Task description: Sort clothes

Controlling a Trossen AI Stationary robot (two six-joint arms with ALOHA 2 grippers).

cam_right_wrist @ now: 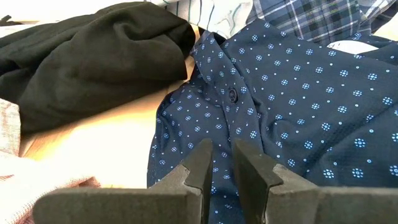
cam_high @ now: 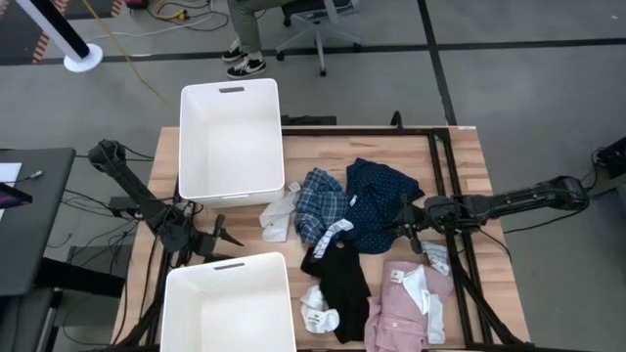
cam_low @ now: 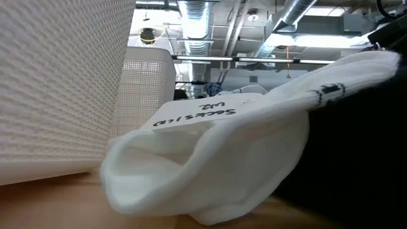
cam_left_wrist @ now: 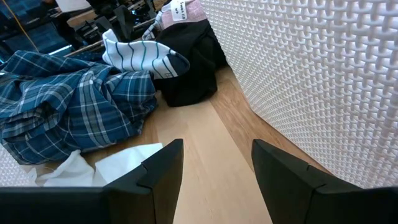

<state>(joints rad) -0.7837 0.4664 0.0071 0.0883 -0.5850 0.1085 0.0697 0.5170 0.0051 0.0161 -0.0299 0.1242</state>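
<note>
Two white bins stand on the left half of the wooden bench: the far bin and the near bin. The clothes lie in a loose heap to their right. The blue plaid shirt is crumpled just beside the far bin, with a white garment touching its left edge. The navy dotted shirt lies right of the plaid one and touches it. The black top stretches toward the bench's near edge, small white socks against its left side and the pink shirt to its right.

The left hand sits low between the two bins, its fingers released and parted over bare wood, grasping nothing, pointed toward the plaid shirt. The right hand hovers at the near edge of the navy dotted shirt; its fingers stand close together with a narrow gap, just above the fabric, nothing pinched between them.

In the low view, a white sock with a handwritten tag fills the foreground.
</note>
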